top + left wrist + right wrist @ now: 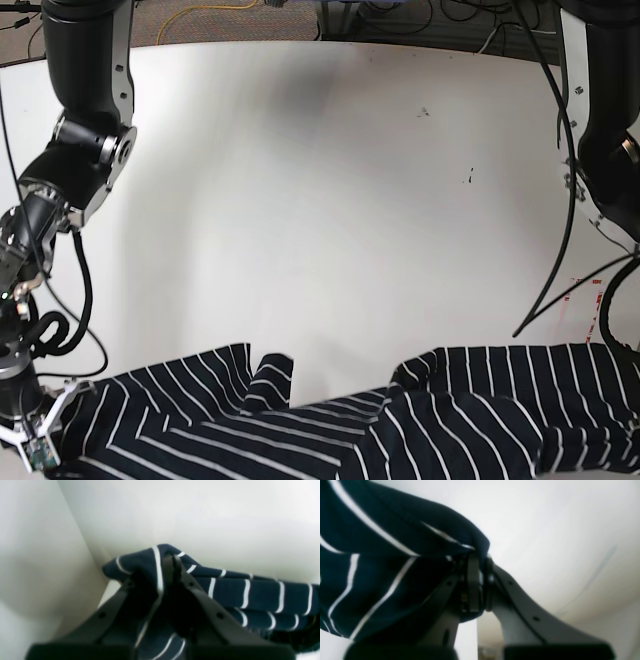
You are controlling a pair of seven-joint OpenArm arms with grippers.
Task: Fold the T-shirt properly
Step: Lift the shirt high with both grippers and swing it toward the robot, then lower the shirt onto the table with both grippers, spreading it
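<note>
T-shirt [330,425] stretched rumpled along near table [330,200] edge, between arms; left gripper [172,562] pinching striped fabric bunched over fingertips; right gripper [480,565] pinching opposite end, cloth draped over its left side

White tabletop [330,200], small dark specks, cables [400,20] behind far edge

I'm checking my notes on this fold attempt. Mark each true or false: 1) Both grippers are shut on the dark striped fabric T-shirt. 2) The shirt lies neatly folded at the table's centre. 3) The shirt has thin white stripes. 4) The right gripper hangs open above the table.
1) True: the left gripper and right gripper each pinch the dark navy, white-striped fabric T-shirt.
2) False: it is stretched, rumpled, along the near edge of the white table.
3) True.
4) False: it is shut on the shirt.
</note>
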